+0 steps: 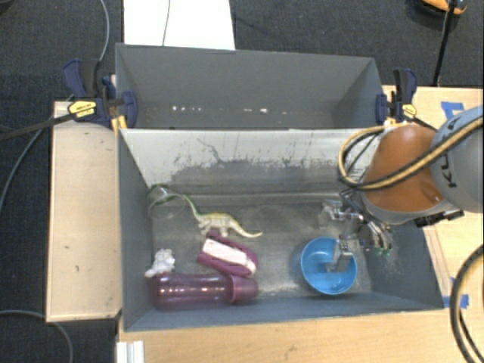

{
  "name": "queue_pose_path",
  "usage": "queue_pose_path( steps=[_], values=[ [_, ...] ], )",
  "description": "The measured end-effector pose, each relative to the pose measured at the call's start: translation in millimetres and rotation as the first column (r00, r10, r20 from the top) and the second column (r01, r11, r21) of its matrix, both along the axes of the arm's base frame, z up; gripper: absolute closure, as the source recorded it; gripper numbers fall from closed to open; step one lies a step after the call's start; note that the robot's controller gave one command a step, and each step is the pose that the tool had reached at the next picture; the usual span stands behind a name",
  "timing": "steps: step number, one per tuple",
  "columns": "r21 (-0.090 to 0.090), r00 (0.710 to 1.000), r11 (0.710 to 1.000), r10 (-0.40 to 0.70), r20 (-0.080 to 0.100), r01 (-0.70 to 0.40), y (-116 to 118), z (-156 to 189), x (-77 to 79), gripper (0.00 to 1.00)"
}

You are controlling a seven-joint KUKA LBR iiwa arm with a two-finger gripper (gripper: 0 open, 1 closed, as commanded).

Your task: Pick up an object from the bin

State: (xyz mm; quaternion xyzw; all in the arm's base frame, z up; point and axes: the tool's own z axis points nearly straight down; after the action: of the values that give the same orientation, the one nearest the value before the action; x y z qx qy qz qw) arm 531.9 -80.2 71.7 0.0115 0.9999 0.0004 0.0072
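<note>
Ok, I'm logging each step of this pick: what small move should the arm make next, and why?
Probably lower a little onto the blue bowl. The gripper hangs over the bowl's right side at the front right of the bin, while the toy dinosaur and purple bottle lie far to the left.

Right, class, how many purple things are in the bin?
2. A purple tube lies along the near wall, at the left; a purple-and-white pack lies just behind it. The arm at the right might hide more.
</note>
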Motion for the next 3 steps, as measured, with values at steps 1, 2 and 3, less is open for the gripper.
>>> queue_pose_path(
  steps=[1, 2, 3],
  values=[
    [-0.005, 0.961, 0.96, 0.278, 0.0, -0.278, 28, -1, -9.4, 1.0],
    [-0.005, 0.961, 0.961, 0.278, 0.0, -0.278, 28, -1, -9.4, 1.0],
    [-0.007, 0.948, 0.948, 0.317, 0.004, -0.317, 22, 141, -1.4, 1.0]
  ],
)
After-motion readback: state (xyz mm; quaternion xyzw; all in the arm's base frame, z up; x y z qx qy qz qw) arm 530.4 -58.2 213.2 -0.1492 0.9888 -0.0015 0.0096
